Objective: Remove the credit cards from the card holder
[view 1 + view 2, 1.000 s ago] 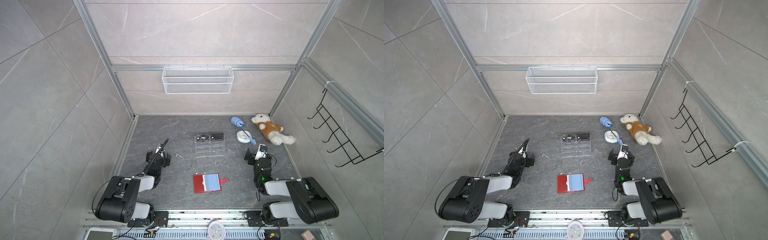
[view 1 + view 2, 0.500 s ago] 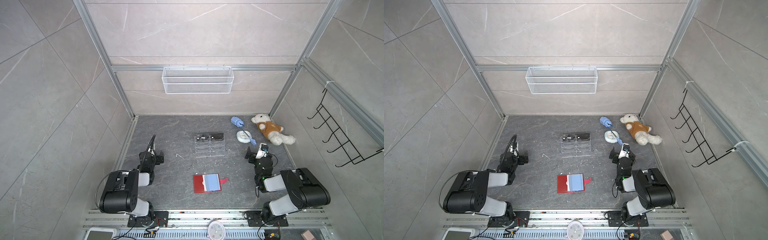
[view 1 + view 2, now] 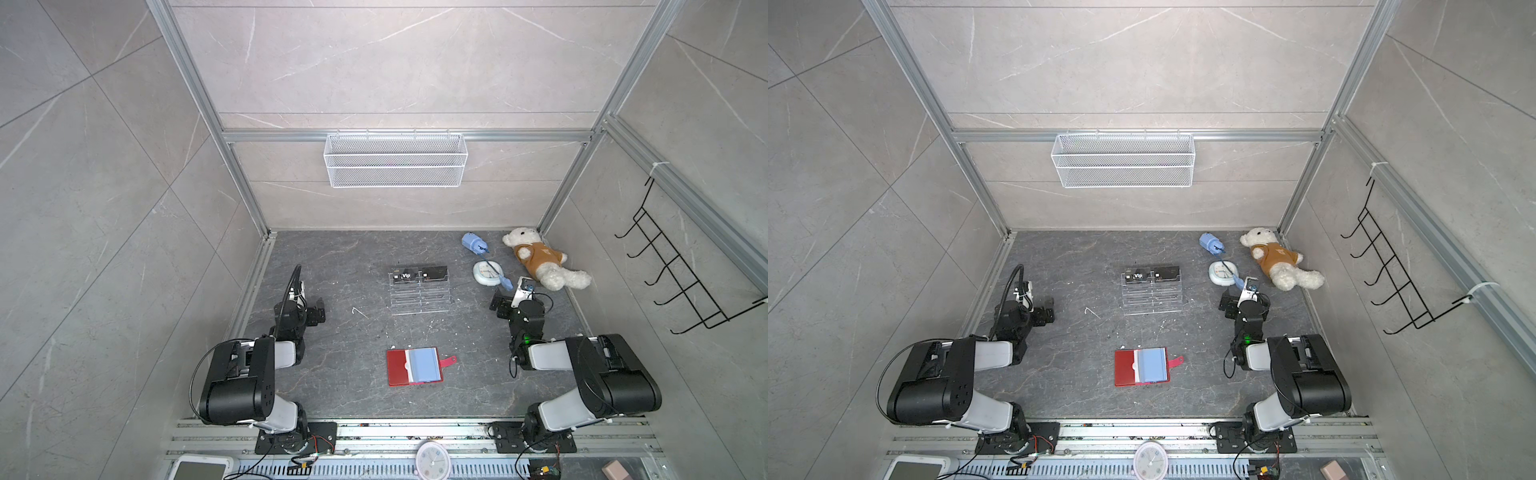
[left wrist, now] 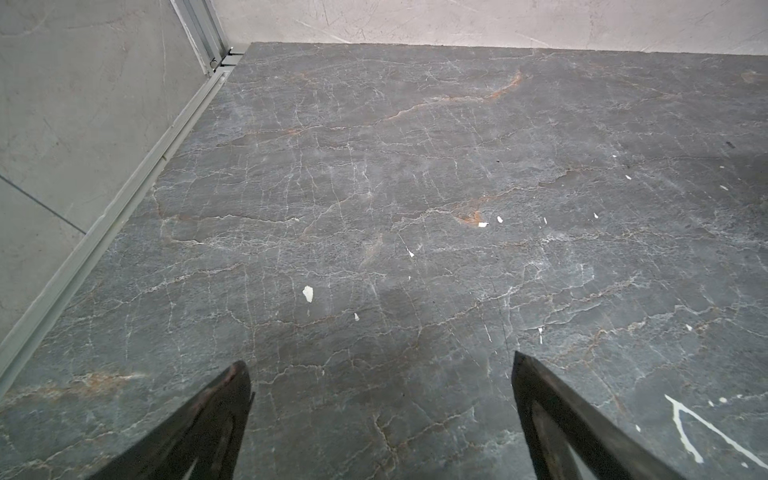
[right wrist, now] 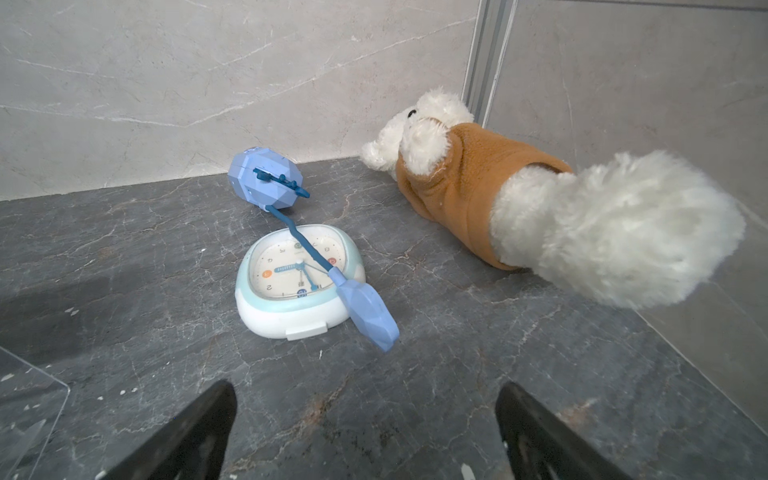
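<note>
We see the card holder open flat, long side left-right, tab pointing right, bare worktop around, both jaws spread wide

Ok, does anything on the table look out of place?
The white, pale blue alarm clock lies on its back, with the cord of a blue faceted plastic gadget draped across its face. White chips fleck the dark stone tabletop.

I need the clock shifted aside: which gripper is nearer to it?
Right. The right gripper, open, is just short of the clock on the robot's side; the left gripper, also open, is far off, beyond the clear stand.
</note>
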Controlling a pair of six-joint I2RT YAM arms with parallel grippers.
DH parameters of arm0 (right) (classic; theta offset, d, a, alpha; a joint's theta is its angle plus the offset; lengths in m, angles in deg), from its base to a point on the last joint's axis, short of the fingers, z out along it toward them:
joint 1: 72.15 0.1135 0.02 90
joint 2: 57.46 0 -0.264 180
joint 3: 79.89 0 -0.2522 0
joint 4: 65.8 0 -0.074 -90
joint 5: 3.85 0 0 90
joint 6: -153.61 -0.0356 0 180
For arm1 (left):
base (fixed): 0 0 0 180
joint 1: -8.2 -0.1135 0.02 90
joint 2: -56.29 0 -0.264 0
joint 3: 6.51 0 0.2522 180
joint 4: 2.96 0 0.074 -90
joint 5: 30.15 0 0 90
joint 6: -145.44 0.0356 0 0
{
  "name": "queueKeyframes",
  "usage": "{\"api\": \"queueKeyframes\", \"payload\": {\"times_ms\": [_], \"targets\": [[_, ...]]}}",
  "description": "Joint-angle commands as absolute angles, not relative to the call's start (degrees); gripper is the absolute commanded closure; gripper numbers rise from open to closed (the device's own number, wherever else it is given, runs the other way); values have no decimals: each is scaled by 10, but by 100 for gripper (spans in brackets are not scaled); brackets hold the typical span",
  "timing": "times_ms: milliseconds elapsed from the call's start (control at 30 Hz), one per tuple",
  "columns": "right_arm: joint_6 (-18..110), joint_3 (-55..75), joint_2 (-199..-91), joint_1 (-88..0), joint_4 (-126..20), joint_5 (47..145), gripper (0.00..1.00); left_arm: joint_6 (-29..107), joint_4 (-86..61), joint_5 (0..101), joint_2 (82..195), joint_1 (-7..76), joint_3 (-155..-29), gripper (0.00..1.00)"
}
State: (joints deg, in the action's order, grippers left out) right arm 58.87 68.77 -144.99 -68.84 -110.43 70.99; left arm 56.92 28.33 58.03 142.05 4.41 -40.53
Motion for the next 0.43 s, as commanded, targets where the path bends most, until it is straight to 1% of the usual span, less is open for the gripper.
{"api": "queueKeyframes", "payload": {"times_ms": [0,400], "targets": [[585,684,-1447,-684,-1090,710,0,559,299,570,1420,42,-417,0],[585,683,-1447,-683,-1087,709,0,559,301,572,1419,42,-415,0]]}}
